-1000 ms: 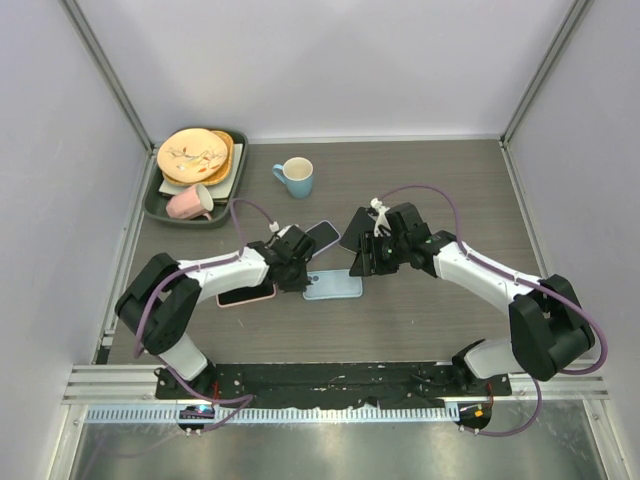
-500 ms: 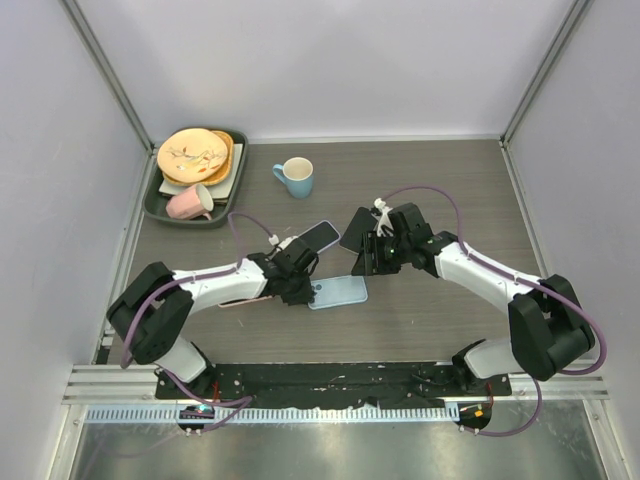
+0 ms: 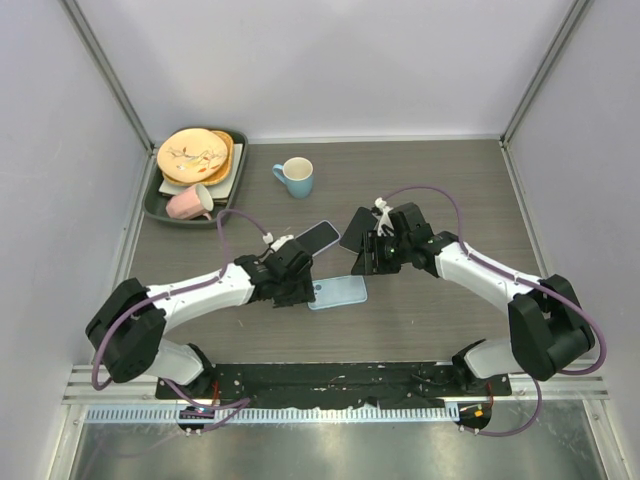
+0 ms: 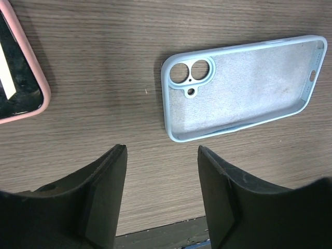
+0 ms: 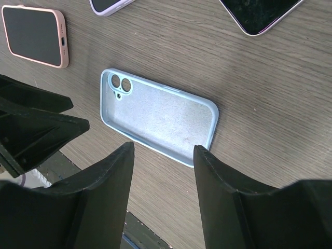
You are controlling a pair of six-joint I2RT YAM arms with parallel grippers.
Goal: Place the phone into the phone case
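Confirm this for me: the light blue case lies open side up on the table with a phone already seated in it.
Not quite. The case does lie open side up on the table, but it is empty. The left wrist view shows its bare lining and see-through camera holes, with nothing seated in it.

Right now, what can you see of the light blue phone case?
The light blue phone case lies flat on the wooden table, open side up and empty. It looks like soft matte silicone with a paler lining, raised rim, rounded corners and a twin-lens camera cutout at one end. Nothing seems to touch it.
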